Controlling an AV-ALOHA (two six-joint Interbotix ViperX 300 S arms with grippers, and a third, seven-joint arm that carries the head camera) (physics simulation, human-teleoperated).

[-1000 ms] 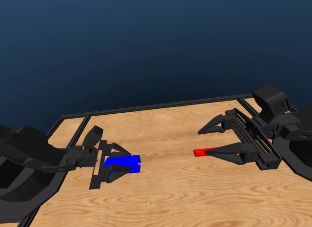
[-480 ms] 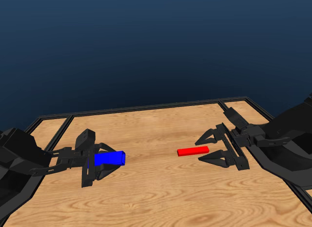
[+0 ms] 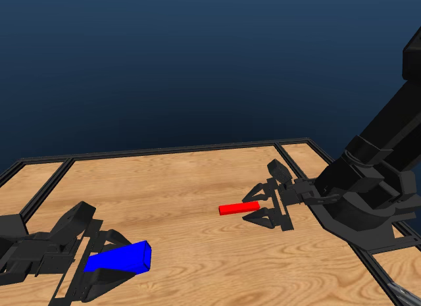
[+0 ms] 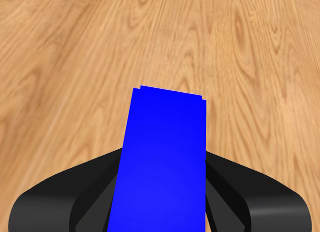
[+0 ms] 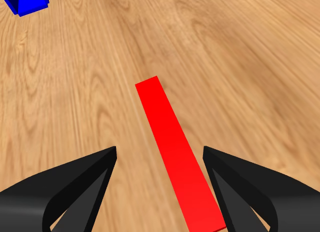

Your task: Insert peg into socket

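Head view is showing the left gripper (image 3: 108,270) now carrying the blue socket (image 3: 119,258) clamped between its jaws, raised off the table (image 3: 184,187), while the right gripper (image 3: 263,203), jaws wide, is straddling the lying red peg (image 3: 239,208), ungrasped.

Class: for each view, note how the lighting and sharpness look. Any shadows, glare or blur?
Head view: evenly lit, sharp, no glare, flat dark-blue backdrop, peg casts no clear shadow. Left wrist view: socket plain flat blue, crisp edges. Right wrist view: sharp wood grain on the table, no blur.
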